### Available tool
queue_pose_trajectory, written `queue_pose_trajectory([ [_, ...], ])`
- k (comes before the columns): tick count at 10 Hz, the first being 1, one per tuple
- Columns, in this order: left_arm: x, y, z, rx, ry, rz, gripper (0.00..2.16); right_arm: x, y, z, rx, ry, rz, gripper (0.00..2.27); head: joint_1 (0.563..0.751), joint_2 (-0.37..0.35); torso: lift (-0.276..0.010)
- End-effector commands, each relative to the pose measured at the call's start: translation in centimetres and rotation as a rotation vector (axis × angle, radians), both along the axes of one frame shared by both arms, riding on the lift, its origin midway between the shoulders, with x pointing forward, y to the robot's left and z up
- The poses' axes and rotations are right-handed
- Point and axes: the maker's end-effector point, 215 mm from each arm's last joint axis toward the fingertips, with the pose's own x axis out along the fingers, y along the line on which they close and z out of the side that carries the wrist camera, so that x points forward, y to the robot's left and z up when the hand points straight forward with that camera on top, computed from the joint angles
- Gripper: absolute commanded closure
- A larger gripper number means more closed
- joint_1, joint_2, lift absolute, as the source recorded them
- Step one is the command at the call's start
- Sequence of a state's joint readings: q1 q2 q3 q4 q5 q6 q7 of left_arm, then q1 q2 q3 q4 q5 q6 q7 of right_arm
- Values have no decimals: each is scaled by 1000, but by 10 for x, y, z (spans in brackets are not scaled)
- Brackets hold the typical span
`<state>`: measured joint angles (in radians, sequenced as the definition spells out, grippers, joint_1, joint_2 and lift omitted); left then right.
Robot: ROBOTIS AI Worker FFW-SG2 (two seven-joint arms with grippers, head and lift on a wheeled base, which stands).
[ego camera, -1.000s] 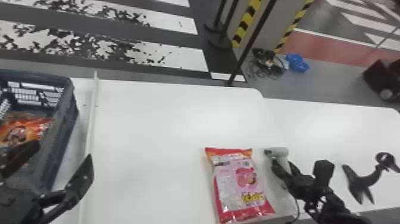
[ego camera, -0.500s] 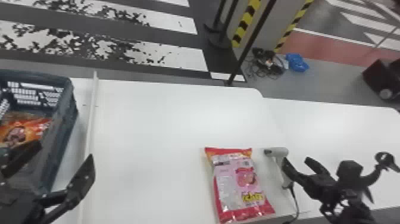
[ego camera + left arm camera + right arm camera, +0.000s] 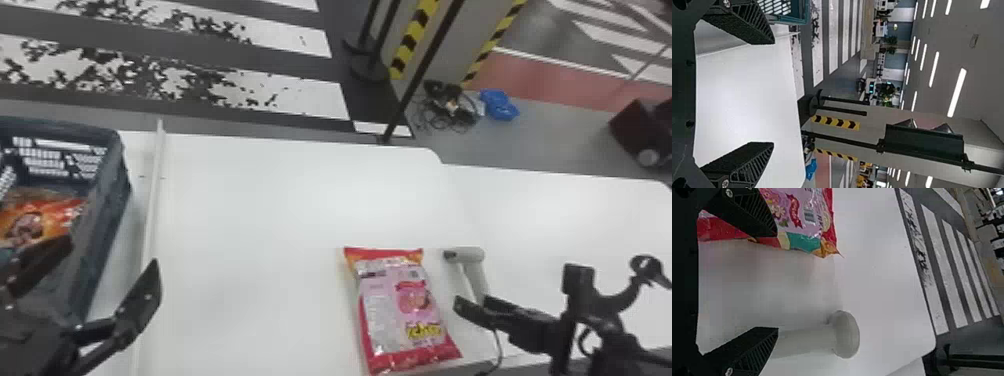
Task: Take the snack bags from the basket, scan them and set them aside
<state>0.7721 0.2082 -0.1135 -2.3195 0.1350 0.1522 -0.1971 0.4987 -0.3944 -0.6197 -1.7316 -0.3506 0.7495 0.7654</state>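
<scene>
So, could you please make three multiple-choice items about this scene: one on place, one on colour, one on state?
1. Where is the pink snack bag? A) in the basket; B) on the white table; C) on the floor.
2. What colour is the handheld scanner? A) light grey; B) red; C) blue.
3. How is the left tool? A) shut on a snack bag; B) shut on the handheld scanner; C) open and empty.

1 B: the head view shows it lying there, left of the handheld scanner.
2 A: its body and handle look pale grey.
3 C: its fingers stand wide apart with nothing between them.
</scene>
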Motion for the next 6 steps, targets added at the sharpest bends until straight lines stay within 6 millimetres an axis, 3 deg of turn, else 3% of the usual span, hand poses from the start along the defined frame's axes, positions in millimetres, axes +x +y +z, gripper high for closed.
queue_pose_trajectory([
  [1,1,0,-2,2,1,-1,73,3,14,2,61,92,49,76,695,-350,-75],
  [3,2,1,-1,5,0,-4,73,14,39,-7,98,180,112,80,695,-350,-75],
  [6,5,8,-4,7,5,6,73,31,65,-38,98,250,197,80,695,-350,-75],
])
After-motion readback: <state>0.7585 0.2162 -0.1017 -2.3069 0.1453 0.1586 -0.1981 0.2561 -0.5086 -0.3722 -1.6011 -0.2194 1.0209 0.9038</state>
